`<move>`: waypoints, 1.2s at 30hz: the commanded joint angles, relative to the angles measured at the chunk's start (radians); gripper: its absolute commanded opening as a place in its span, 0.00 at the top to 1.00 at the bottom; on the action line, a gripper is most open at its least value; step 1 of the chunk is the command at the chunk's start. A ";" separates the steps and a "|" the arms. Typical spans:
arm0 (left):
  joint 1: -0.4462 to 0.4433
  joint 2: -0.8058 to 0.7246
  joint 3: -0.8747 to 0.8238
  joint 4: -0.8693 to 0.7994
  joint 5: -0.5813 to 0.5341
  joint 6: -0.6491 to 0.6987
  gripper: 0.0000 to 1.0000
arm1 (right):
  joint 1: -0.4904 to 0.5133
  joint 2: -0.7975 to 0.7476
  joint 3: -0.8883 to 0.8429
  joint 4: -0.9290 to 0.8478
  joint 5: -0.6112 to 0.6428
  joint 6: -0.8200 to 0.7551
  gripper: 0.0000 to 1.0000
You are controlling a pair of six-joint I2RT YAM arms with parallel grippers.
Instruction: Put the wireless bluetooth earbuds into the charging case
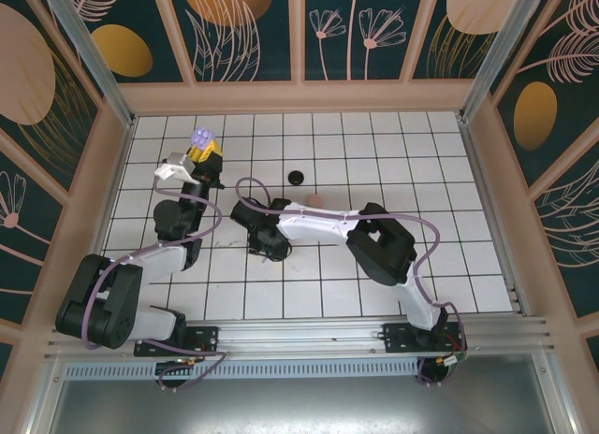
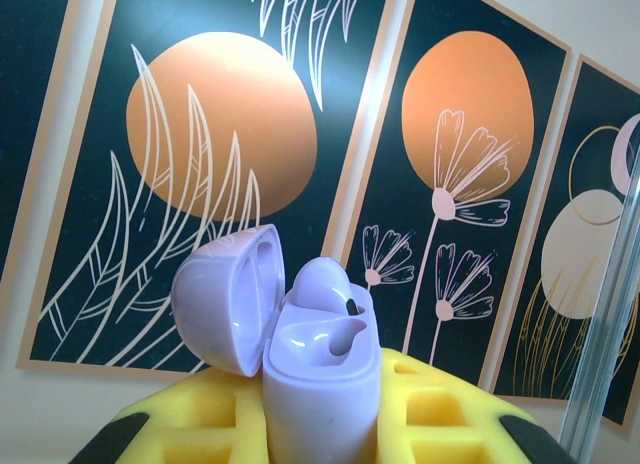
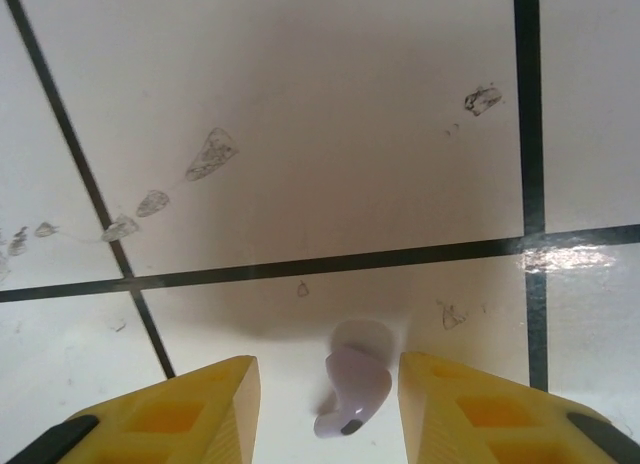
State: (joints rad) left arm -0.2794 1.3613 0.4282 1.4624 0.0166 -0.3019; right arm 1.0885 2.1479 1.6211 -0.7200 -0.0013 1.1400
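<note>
Earbud (image 3: 352,389), lilac, lying flat on the white tile (image 3: 300,134), squarely between the yellow fingers (image 3: 195,409) of the right gripper (image 3: 326,369). Jaws apart, a strip of tile showing on each side, nothing pinched yet.

Over on the other side, the left gripper (image 2: 320,419) is clamped on the lilac charging case (image 2: 320,379), held up off the table with its lid (image 2: 225,299) flipped open. A second bud (image 2: 335,289) looks seated inside, and the well beside it looks free.

From above, a black piece (image 1: 297,177) and a pale pink piece (image 1: 315,199) sit just beyond the right arm, too small to name.

My read on the earbud: feather-light, hard glossy plastic, rounded all over, so likely to slip or pop out of a squeeze. Best bet is across the fat rounded body, leaving the stem free for the well.

No brand, label or lettering is readable on earbud or case; the tile carries only grey scuffs (image 3: 210,154).
</note>
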 commanded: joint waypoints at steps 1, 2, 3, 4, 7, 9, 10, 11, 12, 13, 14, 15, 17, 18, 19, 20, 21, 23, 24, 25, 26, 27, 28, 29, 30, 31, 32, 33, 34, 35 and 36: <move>0.009 0.005 -0.002 0.059 0.003 -0.020 1.00 | 0.005 0.024 0.020 -0.039 -0.011 0.005 0.61; 0.008 0.005 -0.003 0.059 0.005 -0.020 1.00 | 0.005 0.026 0.020 -0.038 -0.011 0.004 0.61; 0.009 0.006 -0.004 0.061 0.006 -0.020 1.00 | 0.004 0.027 0.019 -0.036 -0.013 0.002 0.62; 0.008 0.007 -0.002 0.062 0.006 -0.021 1.00 | 0.004 0.030 0.019 -0.036 -0.014 0.000 0.62; 0.008 0.009 -0.002 0.064 0.011 -0.023 1.00 | 0.001 0.036 0.021 -0.036 -0.016 -0.006 0.65; 0.008 0.009 -0.002 0.064 0.009 -0.022 1.00 | -0.001 0.037 0.023 -0.036 -0.016 -0.010 0.68; 0.009 0.009 -0.003 0.064 0.010 -0.022 1.00 | -0.001 0.038 0.026 -0.036 -0.016 -0.012 0.68; 0.009 0.009 -0.003 0.064 0.010 -0.022 1.00 | -0.001 0.039 0.028 -0.038 -0.016 -0.014 0.69; 0.009 0.009 -0.003 0.064 0.010 -0.022 1.00 | -0.001 0.041 0.031 -0.040 -0.016 -0.016 0.69; 0.009 0.009 -0.003 0.064 0.011 -0.021 1.00 | -0.001 0.041 0.033 -0.041 -0.016 -0.018 0.71; 0.010 0.009 -0.003 0.064 0.012 -0.021 1.00 | -0.001 0.042 0.035 -0.042 -0.016 -0.020 0.72; 0.008 0.009 -0.003 0.064 0.011 -0.021 1.00 | -0.001 0.043 0.037 -0.043 -0.014 -0.022 0.72; 0.009 0.009 -0.003 0.064 0.013 -0.022 1.00 | -0.001 0.043 0.037 -0.044 -0.013 -0.026 0.75; 0.008 0.008 -0.003 0.062 0.013 -0.023 1.00 | -0.001 0.041 0.039 -0.045 -0.013 -0.028 0.78; 0.009 0.007 -0.003 0.061 0.013 -0.024 1.00 | -0.001 0.041 0.040 -0.045 -0.011 -0.029 0.79; 0.009 0.006 -0.003 0.060 0.013 -0.025 1.00 | -0.001 0.040 0.040 -0.044 -0.008 -0.030 0.79; 0.010 0.006 -0.003 0.059 0.013 -0.025 1.00 | 0.000 0.039 0.041 -0.044 -0.004 -0.033 0.79; 0.009 0.001 -0.003 0.054 0.015 -0.029 1.00 | -0.001 0.034 0.040 -0.042 0.002 -0.038 0.80; 0.010 -0.002 -0.003 0.050 0.016 -0.030 1.00 | 0.000 0.030 0.039 -0.041 0.007 -0.041 0.80; 0.009 -0.005 -0.002 0.043 0.017 -0.030 1.00 | -0.001 0.025 0.036 -0.039 0.011 -0.043 0.83; 0.009 -0.008 0.000 0.038 0.018 -0.029 1.00 | 0.000 0.018 0.034 -0.036 0.012 -0.044 0.84; 0.008 -0.012 0.001 0.031 0.021 -0.030 1.00 | -0.001 0.009 0.028 -0.032 0.027 -0.045 0.84; 0.009 -0.014 0.003 0.026 0.028 -0.031 1.00 | -0.001 -0.002 0.020 -0.026 0.040 -0.046 0.84; 0.010 -0.018 0.006 0.020 0.031 -0.029 1.00 | -0.001 -0.012 0.013 -0.022 0.048 -0.046 0.84; 0.009 -0.022 0.008 0.013 0.035 -0.030 1.00 | -0.002 -0.024 0.005 -0.018 0.058 -0.048 0.84; 0.008 -0.027 0.010 0.005 0.038 -0.031 1.00 | -0.002 -0.038 -0.004 -0.014 0.071 -0.049 0.84; 0.009 -0.032 0.013 -0.003 0.039 -0.031 1.00 | -0.003 -0.049 -0.013 -0.011 0.081 -0.051 0.84; 0.009 -0.037 0.015 -0.014 0.042 -0.031 1.00 | -0.005 -0.063 -0.025 -0.005 0.091 -0.054 0.85; 0.009 -0.043 0.018 -0.023 0.044 -0.032 1.00 | -0.008 -0.076 -0.035 0.000 0.100 -0.055 0.85; 0.010 -0.049 0.019 -0.034 0.049 -0.033 1.00 | -0.011 -0.094 -0.052 0.010 0.112 -0.057 0.85; 0.009 -0.056 0.021 -0.043 0.055 -0.034 1.00 | -0.013 -0.111 -0.068 0.021 0.121 -0.063 0.85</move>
State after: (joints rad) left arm -0.2794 1.3392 0.4282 1.4288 0.0448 -0.3202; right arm 1.0847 2.1246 1.5848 -0.7147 0.0574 1.0988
